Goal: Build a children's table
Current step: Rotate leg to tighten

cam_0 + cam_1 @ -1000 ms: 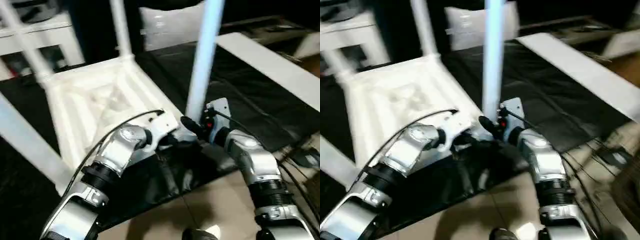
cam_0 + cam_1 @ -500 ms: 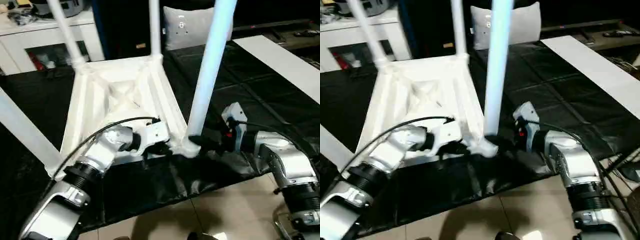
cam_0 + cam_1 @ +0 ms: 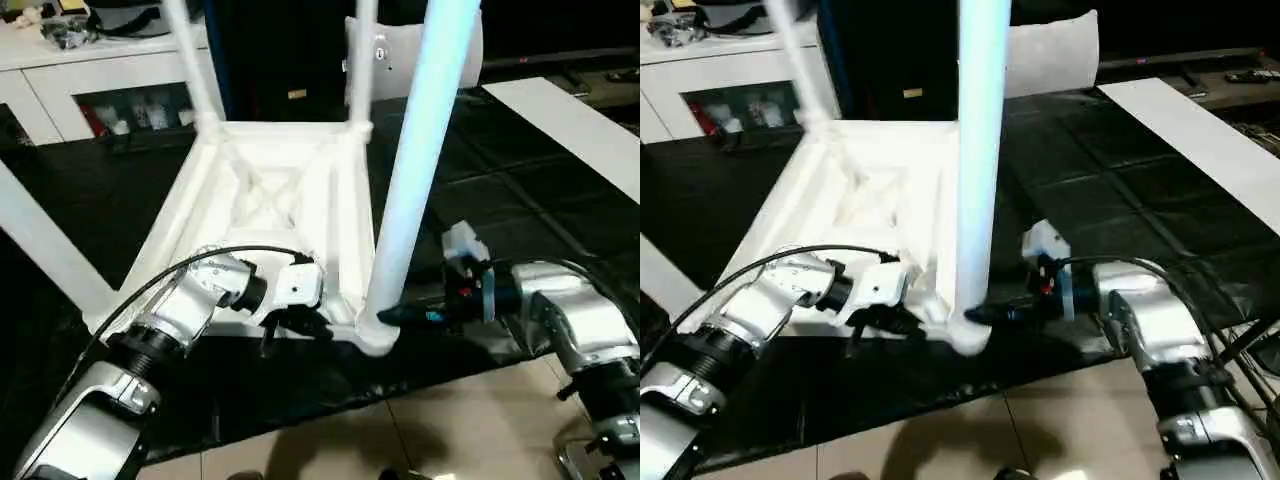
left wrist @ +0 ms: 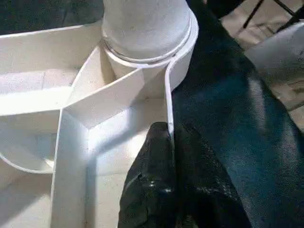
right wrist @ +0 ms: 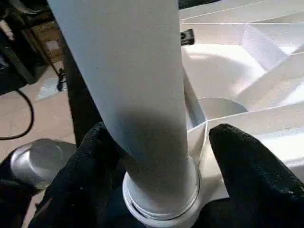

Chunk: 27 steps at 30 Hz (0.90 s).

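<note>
Legs [image 3: 420,160], four, stand upright in one tabletop [image 3: 270,200]

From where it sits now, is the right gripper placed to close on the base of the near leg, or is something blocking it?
Probably yes. The right gripper already has one finger on either side of the near leg just above the corner socket, with nothing between them and the leg.

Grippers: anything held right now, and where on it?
Left gripper pinches the tabletop rim by the near corner socket. Right gripper straddles the near leg base; grip unclear.

black mat [image 3: 560,200], white cabinet [image 3: 110,75], pillow [image 3: 1050,55]
</note>
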Motion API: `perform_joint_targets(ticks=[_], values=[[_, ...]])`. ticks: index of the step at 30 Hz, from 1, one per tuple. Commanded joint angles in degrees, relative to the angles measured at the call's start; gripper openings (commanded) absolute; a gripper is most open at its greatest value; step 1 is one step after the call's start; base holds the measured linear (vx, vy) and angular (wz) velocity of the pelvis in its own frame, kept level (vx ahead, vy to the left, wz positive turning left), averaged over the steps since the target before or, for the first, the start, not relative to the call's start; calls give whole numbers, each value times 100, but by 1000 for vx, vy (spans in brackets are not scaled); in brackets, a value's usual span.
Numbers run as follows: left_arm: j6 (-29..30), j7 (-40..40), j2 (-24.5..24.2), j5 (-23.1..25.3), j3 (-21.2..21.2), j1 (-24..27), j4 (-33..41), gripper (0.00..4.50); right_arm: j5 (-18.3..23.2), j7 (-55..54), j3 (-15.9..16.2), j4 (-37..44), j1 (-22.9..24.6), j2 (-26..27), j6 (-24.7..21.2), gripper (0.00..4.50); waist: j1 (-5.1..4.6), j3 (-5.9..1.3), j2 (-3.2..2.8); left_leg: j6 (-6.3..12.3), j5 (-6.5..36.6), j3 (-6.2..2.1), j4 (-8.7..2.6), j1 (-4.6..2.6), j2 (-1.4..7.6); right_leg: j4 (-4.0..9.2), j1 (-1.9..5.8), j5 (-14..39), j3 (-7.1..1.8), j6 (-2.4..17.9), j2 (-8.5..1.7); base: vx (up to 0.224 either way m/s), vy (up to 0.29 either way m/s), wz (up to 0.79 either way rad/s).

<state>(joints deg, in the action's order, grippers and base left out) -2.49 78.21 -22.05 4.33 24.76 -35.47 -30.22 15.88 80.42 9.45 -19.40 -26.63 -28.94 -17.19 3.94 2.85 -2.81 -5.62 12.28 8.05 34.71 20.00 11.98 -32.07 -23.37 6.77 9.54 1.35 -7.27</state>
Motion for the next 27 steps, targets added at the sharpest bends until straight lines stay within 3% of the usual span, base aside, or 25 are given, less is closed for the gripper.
perform_joint_targets(ticks=[1,10,19,21,23,27], values=[[-174,285,45,-22,245,-89,186,0,9,49,57,-107,-132,25,62,293,-22,-437,113,526,927,107,-408,64,92,329,397,2275,-295,790,-153,0,0,0],[-195,327,27,-31,218,-58,226,0,63,220,172,-212,-154,145,-7,212,-22,-444,130,530,819,112,-406,71,92,318,399,2232,-305,794,-151,0,0,0],[46,323,20,-130,171,44,351,0,227,159,153,4,-23,307,-270,195,-37,-443,110,485,857,109,-411,64,94,324,397,2274,-305,771,-150,0,0,0],[329,149,53,-128,111,78,446,0,175,-349,56,44,3,465,-451,194,-42,-439,101,463,838,105,-420,64,99,315,404,2237,-309,788,-150,0,0,0],[408,-52,89,-82,71,93,488,0,101,-710,-19,34,3,570,-527,194,-91,-409,102,383,1026,108,-422,66,61,377,392,2613,-281,644,-138,0,0,0],[1430,-1131,532,6,-243,78,752,0,-184,-2280,-333,18,-64,1098,-978,194,-200,-368,116,187,1221,104,-409,41,20,457,357,3180,-235,397,-123,0,0,0]])
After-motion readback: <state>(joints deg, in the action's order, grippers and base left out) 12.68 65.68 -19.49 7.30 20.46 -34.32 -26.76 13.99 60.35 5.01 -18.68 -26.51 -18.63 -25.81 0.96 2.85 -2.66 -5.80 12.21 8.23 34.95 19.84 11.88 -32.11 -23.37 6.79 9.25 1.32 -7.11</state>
